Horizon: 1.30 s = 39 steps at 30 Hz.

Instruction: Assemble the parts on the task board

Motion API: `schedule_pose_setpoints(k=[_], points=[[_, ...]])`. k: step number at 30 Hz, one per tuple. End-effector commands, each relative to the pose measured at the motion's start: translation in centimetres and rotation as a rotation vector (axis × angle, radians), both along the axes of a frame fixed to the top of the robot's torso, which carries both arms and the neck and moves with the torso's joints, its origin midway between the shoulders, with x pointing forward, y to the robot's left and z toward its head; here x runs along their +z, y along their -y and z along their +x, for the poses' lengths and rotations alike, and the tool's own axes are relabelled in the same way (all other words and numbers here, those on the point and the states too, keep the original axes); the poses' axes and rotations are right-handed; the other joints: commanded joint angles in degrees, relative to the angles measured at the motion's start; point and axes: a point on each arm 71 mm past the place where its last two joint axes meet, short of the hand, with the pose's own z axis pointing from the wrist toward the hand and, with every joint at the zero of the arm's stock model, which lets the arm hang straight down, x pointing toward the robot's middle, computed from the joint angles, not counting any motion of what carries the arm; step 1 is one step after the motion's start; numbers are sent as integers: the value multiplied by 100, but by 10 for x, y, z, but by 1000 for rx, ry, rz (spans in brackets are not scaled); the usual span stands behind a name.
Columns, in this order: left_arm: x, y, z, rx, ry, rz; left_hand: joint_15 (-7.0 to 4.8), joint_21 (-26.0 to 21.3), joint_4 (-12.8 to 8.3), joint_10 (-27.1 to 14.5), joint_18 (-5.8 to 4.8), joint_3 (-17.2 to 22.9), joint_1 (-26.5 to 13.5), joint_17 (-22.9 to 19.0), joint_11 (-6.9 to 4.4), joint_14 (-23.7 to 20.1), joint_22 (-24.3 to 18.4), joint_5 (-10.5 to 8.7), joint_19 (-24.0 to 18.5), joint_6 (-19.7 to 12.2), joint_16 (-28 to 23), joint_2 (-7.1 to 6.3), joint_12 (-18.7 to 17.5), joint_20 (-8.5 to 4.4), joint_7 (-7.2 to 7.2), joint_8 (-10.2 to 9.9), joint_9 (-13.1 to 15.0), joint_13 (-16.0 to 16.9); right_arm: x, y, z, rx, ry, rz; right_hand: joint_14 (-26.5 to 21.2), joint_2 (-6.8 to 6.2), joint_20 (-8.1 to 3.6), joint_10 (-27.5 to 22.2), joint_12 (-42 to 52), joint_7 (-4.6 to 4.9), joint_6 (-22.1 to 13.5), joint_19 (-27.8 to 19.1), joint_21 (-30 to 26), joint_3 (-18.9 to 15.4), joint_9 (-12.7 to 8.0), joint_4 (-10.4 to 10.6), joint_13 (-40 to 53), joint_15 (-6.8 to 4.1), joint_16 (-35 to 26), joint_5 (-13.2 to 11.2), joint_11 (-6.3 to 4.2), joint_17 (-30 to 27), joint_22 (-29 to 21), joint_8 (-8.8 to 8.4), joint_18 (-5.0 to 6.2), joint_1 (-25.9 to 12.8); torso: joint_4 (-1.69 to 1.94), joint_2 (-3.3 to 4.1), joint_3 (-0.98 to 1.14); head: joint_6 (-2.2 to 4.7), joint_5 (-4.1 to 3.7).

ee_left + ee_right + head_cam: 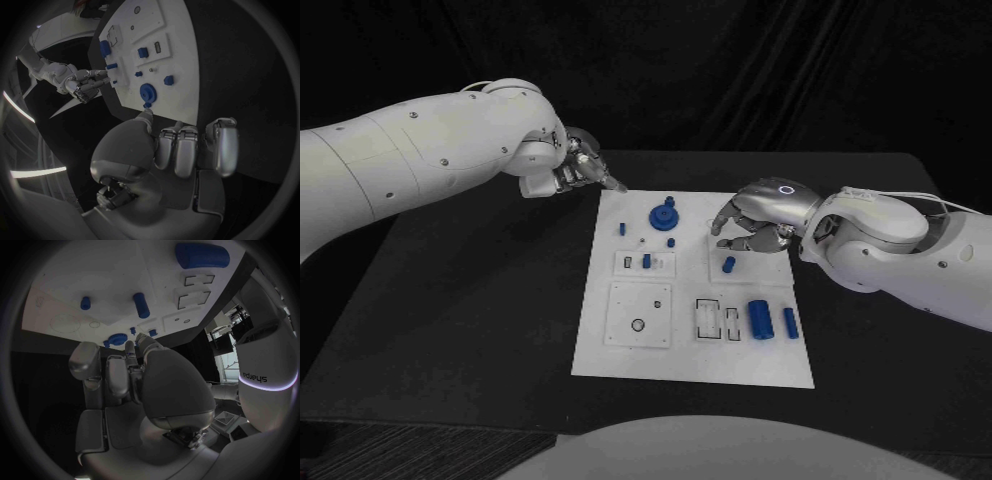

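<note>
the board lies mid-table, the left hand curled empty off its 11 o'clock corner, the right hand hovering loosely curled and empty at 2 o'clock above a peg, likely its next pick.

Mirrored "sharpa" lettering on the white wrist housing above its glowing ring

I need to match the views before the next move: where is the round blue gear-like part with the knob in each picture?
Head view: the round blue part stands near the far edge of the task board, between the two hands.
Left wrist view: the part sits just beyond the left hand.
Right wrist view: it peeks past the right hand.
Shared landmark: the white board.
</note>
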Motion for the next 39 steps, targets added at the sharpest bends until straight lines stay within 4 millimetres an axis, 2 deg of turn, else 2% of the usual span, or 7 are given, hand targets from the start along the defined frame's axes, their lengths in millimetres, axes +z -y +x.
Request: schedule_pose_setpoints(k=[1,2,5,11,23,32,39], points=[[-1,3,0,-18,3,-16,120,5,0,599,-28,-51,31,1509,159,603,1188,27,27,1187,15,33,22,100,72,313,346,1502,0,0,0,-6,10,8,126,-18,41,-5,-27,17,-12,-1,-35,3,-13,40,533,43,-21,-9,38,-7,651,-23,104,-47,4,-6,9,-1,3],[-2,3,0,-17,0,-13,102,21,12,599,-24,-76,15,1509,103,603,1193,23,40,1741,15,51,22,122,-21,538,392,1502,0,0,0,-6,10,8,127,-11,46,-6,-27,9,38,2,-34,9,-22,46,532,45,-19,-7,36,-5,652,-11,104,-46,3,-5,5,-1,8],[-4,5,0,-18,-8,-6,25,48,47,599,-24,-131,-28,1509,3,603,1202,-20,59,2184,15,56,22,84,-146,735,474,1502,0,0,1,-6,10,7,128,-9,51,-6,-27,-7,116,6,-42,16,-40,52,531,41,-21,-4,26,-7,652,4,108,-41,6,-8,0,-1,17],[-11,9,-2,-21,-33,11,-76,63,79,599,-27,-198,-56,1509,-114,603,1205,-75,67,2508,15,62,22,-14,-281,970,729,1502,0,0,1,-3,12,9,129,-4,53,-6,-27,-11,149,7,-53,14,-56,73,530,38,-22,4,22,-8,651,4,111,-61,6,-7,-2,-1,21],[-24,7,-4,-6,-88,62,-200,82,194,599,-32,-399,-179,1509,-247,603,1208,-176,71,2251,15,96,22,-144,-419,1785,2330,1502,0,1,0,-5,12,10,133,13,50,3,-21,-41,266,18,-64,-4,-106,167,538,24,-17,36,0,-4,655,7,114,-160,0,-2,-5,-1,24],[-33,11,-7,-18,-118,76,-204,79,219,599,-31,-449,-217,1509,-251,603,1207,-207,65,2150,15,93,22,-152,-430,1927,2725,1502,0,0,0,-6,8,14,134,11,45,2,-22,-55,306,23,-59,-8,-111,178,534,16,-17,43,-11,-5,659,16,114,-172,5,-3,0,-1,12],[-35,14,-8,-49,-100,115,-251,201,285,599,-62,-603,-336,1509,-302,603,1249,-299,165,2135,15,29,22,-190,-495,2242,3473,1502,0,1,0,-7,6,14,134,11,45,2,-22,-55,306,23,-59,-8,-111,178,534,16,-17,43,-11,-5,659,16,114,-172,9,-1,1,-1,15]])
